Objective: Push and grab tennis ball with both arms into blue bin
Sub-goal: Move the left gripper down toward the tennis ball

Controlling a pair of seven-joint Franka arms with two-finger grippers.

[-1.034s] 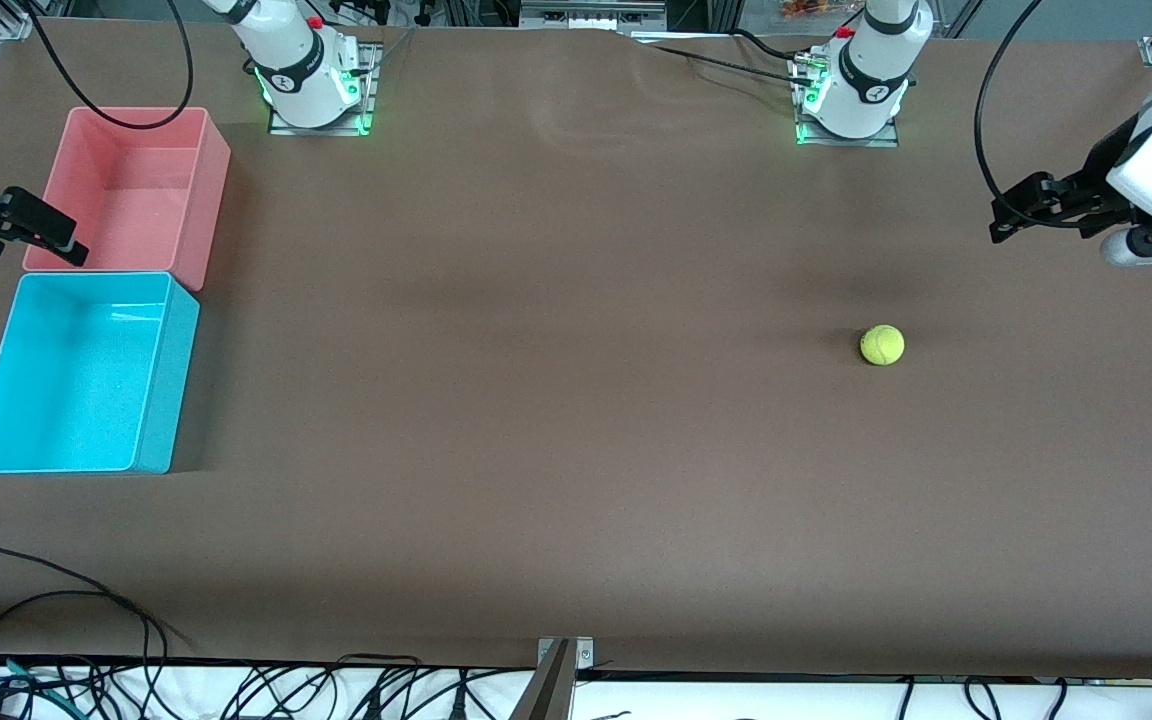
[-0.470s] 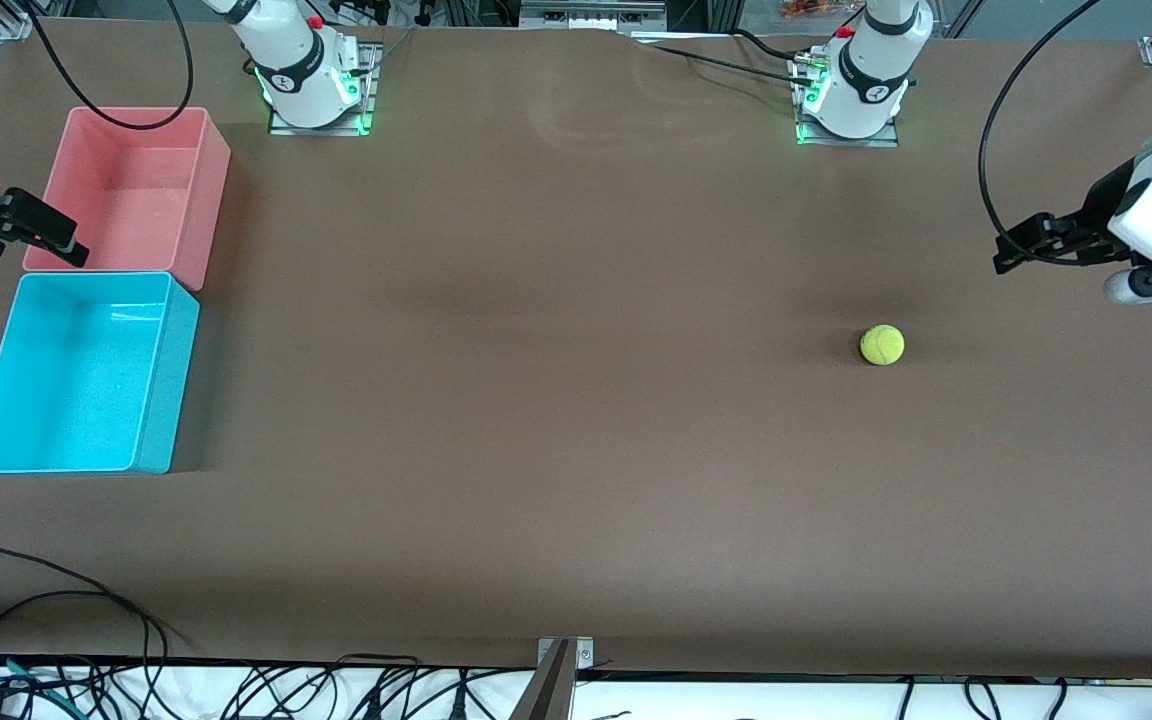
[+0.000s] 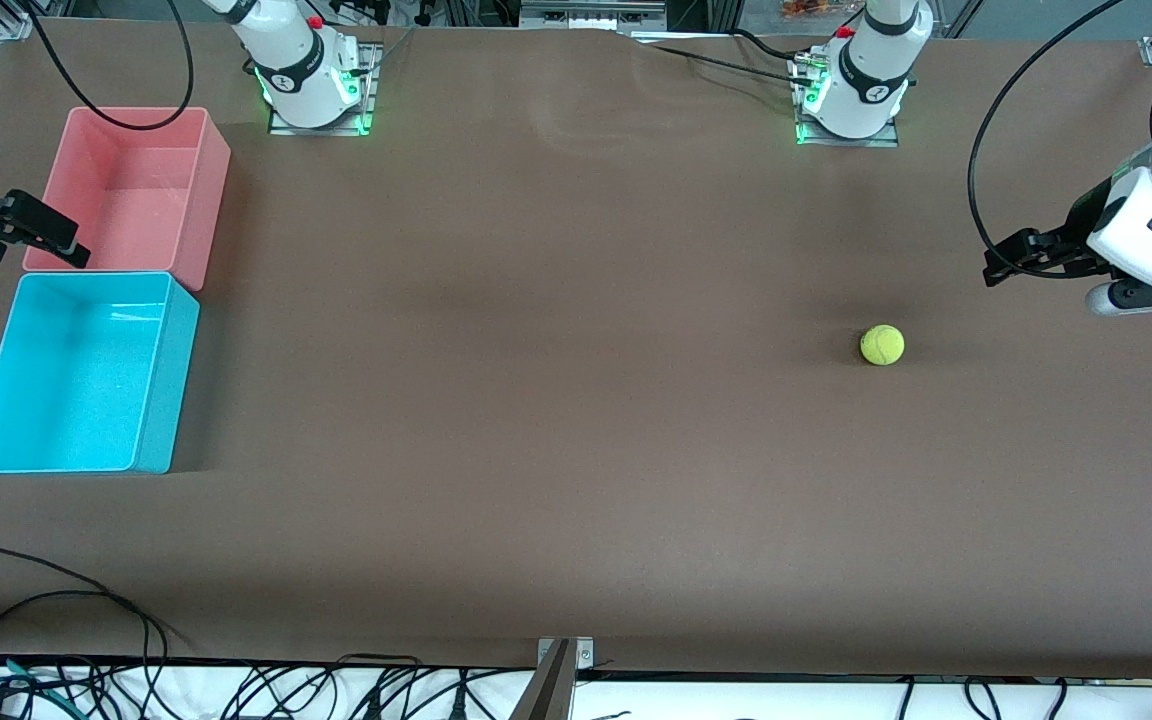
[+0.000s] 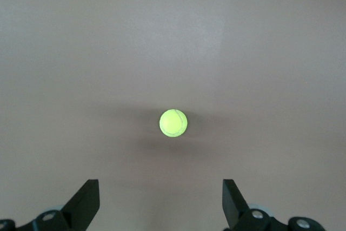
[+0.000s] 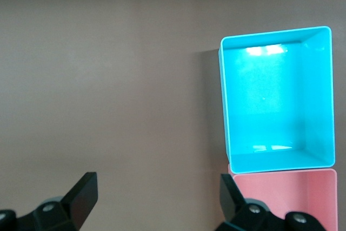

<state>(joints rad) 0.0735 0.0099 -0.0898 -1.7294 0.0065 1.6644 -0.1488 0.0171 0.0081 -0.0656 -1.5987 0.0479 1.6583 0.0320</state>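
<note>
One tennis ball [image 3: 881,345] lay right of centre; two bins, blue bin [image 3: 76,372] and pink bin [image 3: 131,190], sat at the frame's left edge; left gripper [image 3: 998,262] and right gripper [image 3: 51,238] were both spread

Tennis ball [image 3: 881,345] lies on table [image 3: 576,450]; blue bin [image 3: 151,380] well apart.
</note>
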